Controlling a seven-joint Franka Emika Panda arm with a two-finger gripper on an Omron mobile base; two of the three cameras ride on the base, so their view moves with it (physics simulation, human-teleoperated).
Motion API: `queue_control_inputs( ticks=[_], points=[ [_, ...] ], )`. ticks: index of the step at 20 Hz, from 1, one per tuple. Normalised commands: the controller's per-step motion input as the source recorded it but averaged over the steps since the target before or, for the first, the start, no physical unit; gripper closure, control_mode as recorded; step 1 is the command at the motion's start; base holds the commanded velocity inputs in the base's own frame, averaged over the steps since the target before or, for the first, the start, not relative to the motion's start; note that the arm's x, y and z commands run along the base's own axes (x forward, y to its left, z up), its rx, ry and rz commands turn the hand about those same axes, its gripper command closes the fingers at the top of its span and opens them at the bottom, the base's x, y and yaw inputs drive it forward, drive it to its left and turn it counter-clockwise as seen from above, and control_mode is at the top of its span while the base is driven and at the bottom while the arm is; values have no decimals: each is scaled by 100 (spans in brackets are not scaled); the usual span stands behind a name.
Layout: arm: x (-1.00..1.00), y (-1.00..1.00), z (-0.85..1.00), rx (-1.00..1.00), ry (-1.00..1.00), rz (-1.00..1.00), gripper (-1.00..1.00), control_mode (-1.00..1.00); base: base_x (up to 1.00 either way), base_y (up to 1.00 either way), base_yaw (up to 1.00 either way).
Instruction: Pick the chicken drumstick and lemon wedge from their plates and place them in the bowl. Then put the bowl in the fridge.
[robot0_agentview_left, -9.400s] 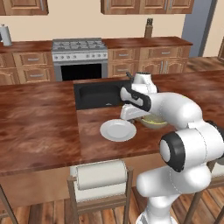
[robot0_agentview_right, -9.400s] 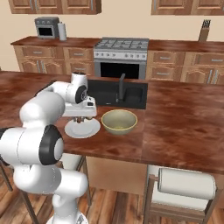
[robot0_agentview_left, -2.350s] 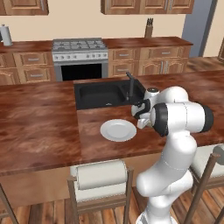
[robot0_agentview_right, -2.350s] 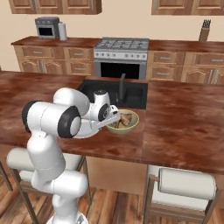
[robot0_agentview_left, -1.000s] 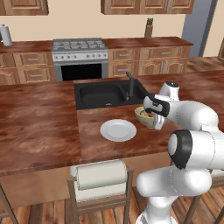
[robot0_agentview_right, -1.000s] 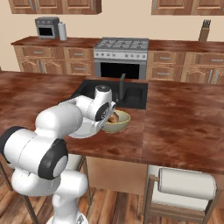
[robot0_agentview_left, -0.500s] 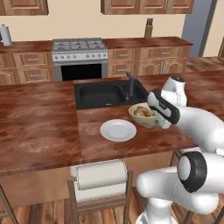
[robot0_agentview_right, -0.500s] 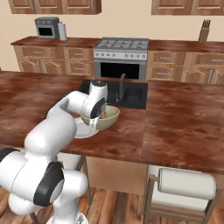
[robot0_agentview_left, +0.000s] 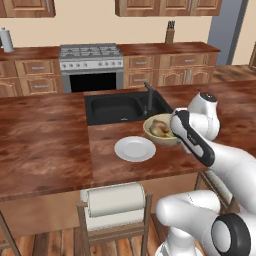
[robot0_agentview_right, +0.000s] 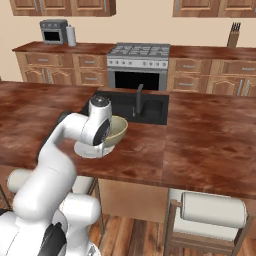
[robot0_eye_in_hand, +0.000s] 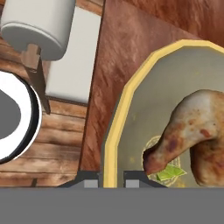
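My gripper (robot0_eye_in_hand: 109, 183) is shut on the thick rim of the olive-tan bowl (robot0_eye_in_hand: 119, 109), one fingertip on each side of the rim. The bowl (robot0_agentview_left: 156, 134) hangs tilted a little above the island counter, near the sink. Inside it lies the golden-brown chicken drumstick (robot0_eye_in_hand: 197, 131), with the small yellow-green lemon wedge (robot0_eye_in_hand: 169, 173) tucked under it. The drumstick (robot0_agentview_left: 160, 127) also shows below the far rim in the left base view. A white plate (robot0_agentview_left: 135, 149) rests bare on the counter just left of the bowl. From the right base view the bowl (robot0_agentview_right: 117, 131) sits against the hand (robot0_agentview_right: 102, 135), above the plate (robot0_agentview_right: 89, 149).
A black sink (robot0_agentview_left: 122, 107) with a dark faucet (robot0_agentview_left: 148, 96) lies behind the bowl. Stools with white roll cushions (robot0_agentview_left: 116, 200) (robot0_agentview_right: 212, 210) stand along the island's near edge. A stove (robot0_agentview_left: 91, 65) and wooden cabinets line the back wall. A grey fridge edge (robot0_agentview_left: 227, 25) shows far right.
The arm has swung the held bowl leftward toward the plate and sink over the last second. Much earlier the gripper was over the plate and the bowl stood on the counter.
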Motion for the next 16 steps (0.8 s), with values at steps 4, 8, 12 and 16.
queue_control_inputs(
  ticks=[4,8,12,16],
  points=[
    [-9,21,10,1,1,0,100,-100,0,0,0],
    [-6,11,10,1,1,0,100,-100,0,0,0],
    [0,0,0,0,0,0,100,-100,0,0,0],
    [0,0,0,0,0,0,100,-100,0,0,0]
  ],
)
